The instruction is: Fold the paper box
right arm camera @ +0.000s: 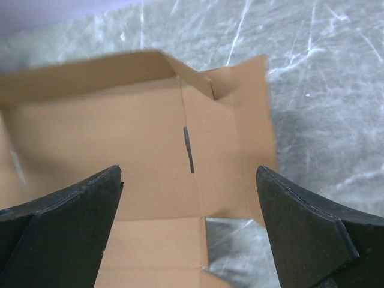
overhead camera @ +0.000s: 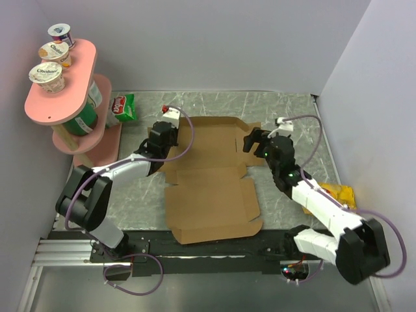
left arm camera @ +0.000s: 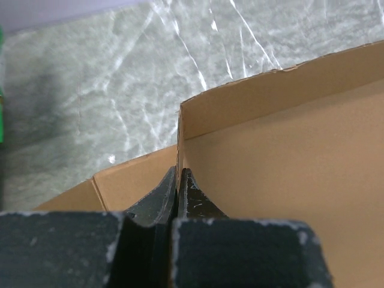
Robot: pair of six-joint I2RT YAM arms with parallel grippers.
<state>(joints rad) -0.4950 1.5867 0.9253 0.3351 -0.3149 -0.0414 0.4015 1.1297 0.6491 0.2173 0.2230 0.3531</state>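
Observation:
The paper box (overhead camera: 211, 185) lies opened out in the middle of the table as a brown cardboard sheet with creased flaps. My left gripper (overhead camera: 170, 144) is at the left edge of its far panel. In the left wrist view that gripper (left arm camera: 178, 173) is shut on the raised left side wall of the paper box (left arm camera: 288, 174), the thin cardboard edge pinched between the two fingers. My right gripper (overhead camera: 253, 143) hovers over the far panel's right edge. It stands wide open (right arm camera: 189, 174) with nothing between its fingers; below it the right flap of the paper box (right arm camera: 108, 132) lies nearly flat.
A pink three-tier stand (overhead camera: 62, 97) with yogurt cups (overhead camera: 49, 75) stands at the far left, a green packet (overhead camera: 123, 107) beside it. A yellow packet (overhead camera: 339, 194) lies at the right, near my right arm. Walls close in the table on three sides.

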